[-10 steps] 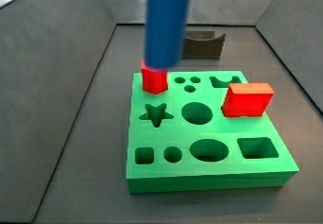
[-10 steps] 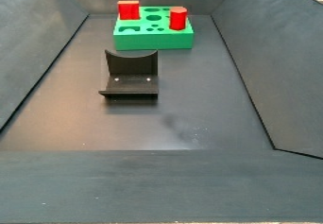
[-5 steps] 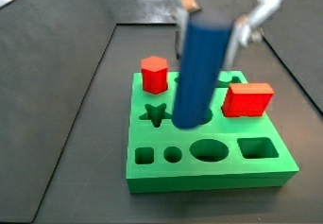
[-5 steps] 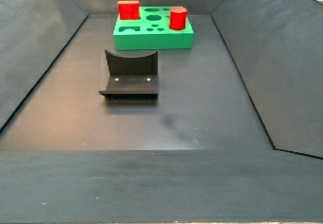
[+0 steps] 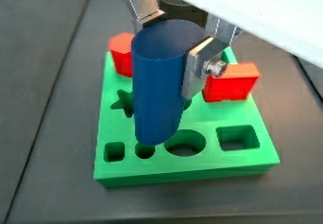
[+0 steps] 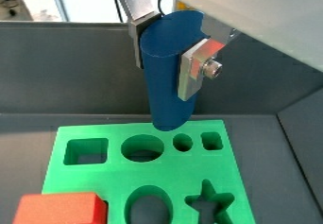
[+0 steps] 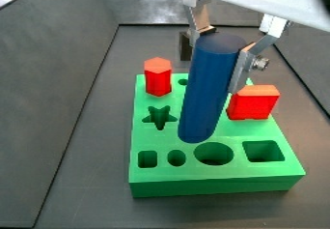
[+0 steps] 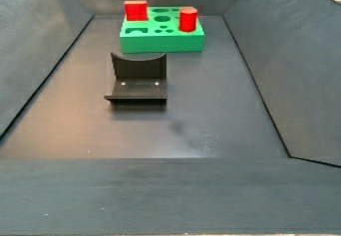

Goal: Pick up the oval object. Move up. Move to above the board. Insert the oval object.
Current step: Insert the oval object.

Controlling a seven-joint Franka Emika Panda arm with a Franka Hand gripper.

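Gripper (image 7: 230, 47) clamped on the upper end of the blue peg (image 7: 206, 88), silver fingers (image 5: 199, 65) pressed flat against its sides — grip kept high, presumably so the lower end stays free to enter a hole. Peg hanging upright over the green board (image 7: 284, 175), lower tip clear of the surface in a wrist view (image 6: 171, 72), hence still in the air and not yet inserted. Tip over the middle of the board in a side view; exact hole beneath cannot be told. Oval cut-out (image 6: 150, 210) open and unfilled, as are the star and round holes.

Peg itself: slim, tall, plain smooth blue, rounded cross-section, top end flat — no markings.

Red hexagonal block (image 7: 157, 76) and red cube (image 7: 254, 101) standing on the board, both apart from the peg. Dark fixture (image 8: 138, 78) on the floor, well apart from the board, empty.
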